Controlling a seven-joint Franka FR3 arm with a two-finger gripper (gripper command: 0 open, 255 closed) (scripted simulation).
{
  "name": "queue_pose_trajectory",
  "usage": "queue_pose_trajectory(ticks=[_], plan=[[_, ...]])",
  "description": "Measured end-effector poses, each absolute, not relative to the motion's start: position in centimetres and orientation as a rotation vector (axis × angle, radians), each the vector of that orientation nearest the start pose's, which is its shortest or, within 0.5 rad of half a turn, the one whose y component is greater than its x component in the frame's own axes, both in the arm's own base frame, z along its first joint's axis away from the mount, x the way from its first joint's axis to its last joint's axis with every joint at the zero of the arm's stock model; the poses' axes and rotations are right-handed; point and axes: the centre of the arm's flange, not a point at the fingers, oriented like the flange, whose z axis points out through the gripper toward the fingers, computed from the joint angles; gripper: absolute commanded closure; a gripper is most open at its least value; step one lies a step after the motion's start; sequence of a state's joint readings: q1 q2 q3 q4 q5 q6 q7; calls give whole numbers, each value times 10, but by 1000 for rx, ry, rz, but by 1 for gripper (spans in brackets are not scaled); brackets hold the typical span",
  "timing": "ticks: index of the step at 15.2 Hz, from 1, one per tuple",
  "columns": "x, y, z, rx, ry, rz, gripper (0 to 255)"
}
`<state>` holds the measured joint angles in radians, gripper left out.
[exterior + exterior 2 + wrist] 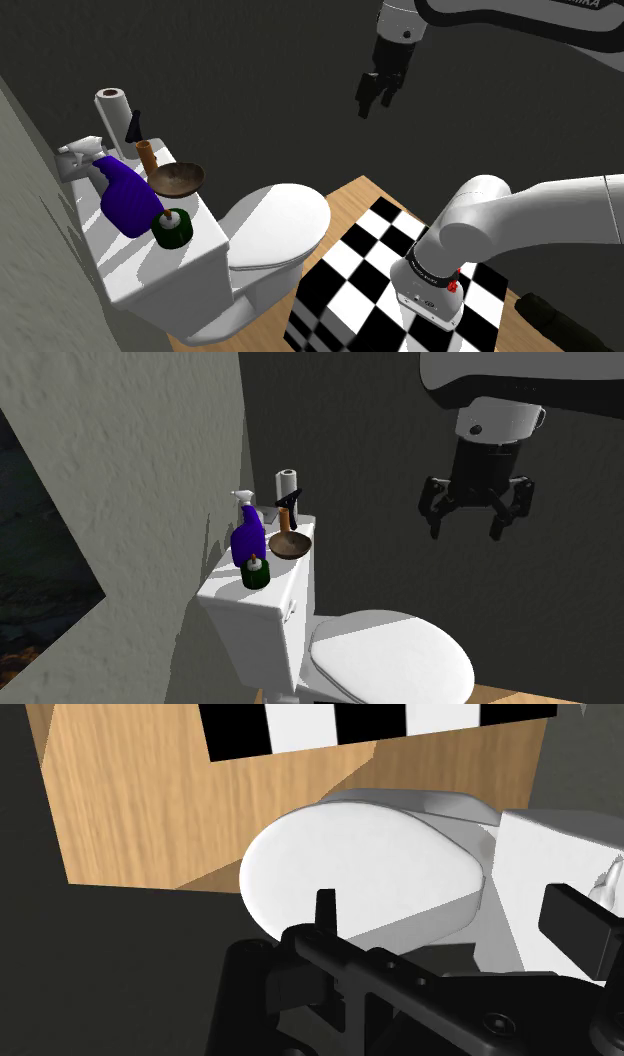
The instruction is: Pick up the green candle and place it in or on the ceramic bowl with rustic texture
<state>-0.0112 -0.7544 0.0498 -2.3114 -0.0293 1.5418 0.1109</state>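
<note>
Green candle (172, 230) beside purple spray bottle (125, 203)

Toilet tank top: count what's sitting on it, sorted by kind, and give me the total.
Spray bottles: 2, the purple spray bottle and the orange spray bottle with a black head
Paper rolls: 1, the white paper roll
Bowls: 1, the brown bowl
Candles: 1, the green candle
Total: 5
</note>
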Motion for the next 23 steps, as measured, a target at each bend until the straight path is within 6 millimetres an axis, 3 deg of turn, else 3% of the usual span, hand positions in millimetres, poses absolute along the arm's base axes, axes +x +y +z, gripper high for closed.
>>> queue_pose_trajectory(ticks=[2,5,23], plan=[[316,18,597,-3202,137,18,0],[330,44,584,-3199,129,17,0],[419,233,486,-3174,78,3,0]])
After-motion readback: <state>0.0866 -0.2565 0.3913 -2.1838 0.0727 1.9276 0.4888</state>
